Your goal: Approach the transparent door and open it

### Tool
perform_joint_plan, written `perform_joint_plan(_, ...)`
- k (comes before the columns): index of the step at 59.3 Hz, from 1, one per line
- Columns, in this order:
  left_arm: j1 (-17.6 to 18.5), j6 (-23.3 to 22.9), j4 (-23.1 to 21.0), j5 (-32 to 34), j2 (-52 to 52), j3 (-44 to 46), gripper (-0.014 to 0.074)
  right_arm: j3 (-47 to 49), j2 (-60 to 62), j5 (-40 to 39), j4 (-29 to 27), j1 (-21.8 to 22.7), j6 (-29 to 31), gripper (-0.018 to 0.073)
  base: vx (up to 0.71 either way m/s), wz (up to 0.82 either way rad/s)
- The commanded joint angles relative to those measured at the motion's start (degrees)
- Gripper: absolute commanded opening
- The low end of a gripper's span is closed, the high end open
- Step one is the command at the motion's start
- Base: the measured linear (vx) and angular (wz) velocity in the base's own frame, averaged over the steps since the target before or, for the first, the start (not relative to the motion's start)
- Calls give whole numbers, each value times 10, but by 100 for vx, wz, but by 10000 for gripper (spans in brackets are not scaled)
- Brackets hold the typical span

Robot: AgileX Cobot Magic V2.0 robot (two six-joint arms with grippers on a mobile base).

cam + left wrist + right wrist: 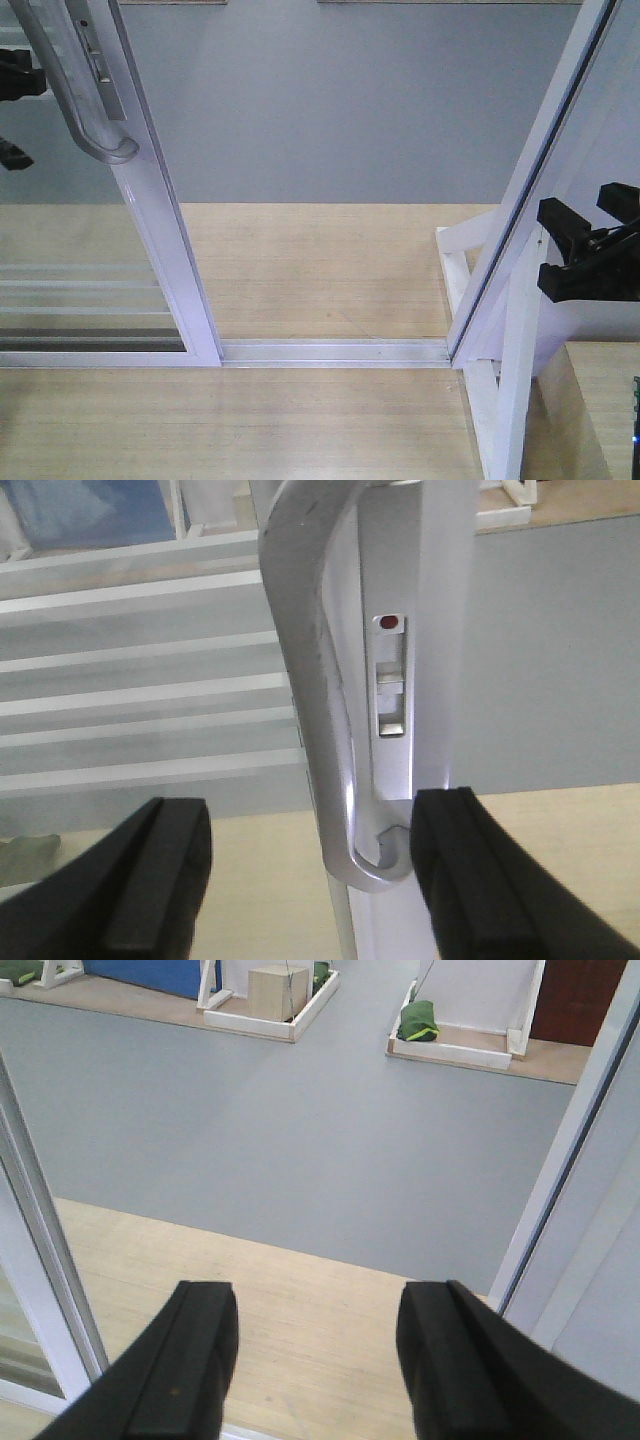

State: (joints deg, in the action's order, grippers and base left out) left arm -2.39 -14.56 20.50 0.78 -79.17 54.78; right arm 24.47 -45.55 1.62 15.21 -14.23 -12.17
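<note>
Bright even light; soft focus; faint floor glare.

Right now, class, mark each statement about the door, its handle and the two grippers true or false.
1. The door stands partly open, leaving a gap above the floor track. True.
2. The left gripper is shut on the handle. False: its fingers stand open, one either side of the handle.
3. The right gripper holds nothing. True.
4. The lock plate shows a green dot. False: the dot is red.
5. The handle is black. False: it is silver-white.
</note>
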Motion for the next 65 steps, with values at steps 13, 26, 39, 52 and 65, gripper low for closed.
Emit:
perform_joint_plan(13,3,-118,-11,5,167,-152,534,17,-4,-36,3,2,6,440,0,0)
perform_joint_plan(26,3,-117,-10,-21,188,-224,534,17,-4,-36,3,2,6,440,0,0)
perform_joint_plan(39,-1,-113,-1,-8,189,-259,520,17,-4,-36,3,2,6,440,0,0)
perform_joint_plan(52,10,-92,-26,80,260,-291,351,17,-4,-35,3,2,6,440,0,0)
perform_joint_plan(65,39,89,-78,134,435,-375,-8,17,-4,-36,3,2,6,440,0,0)
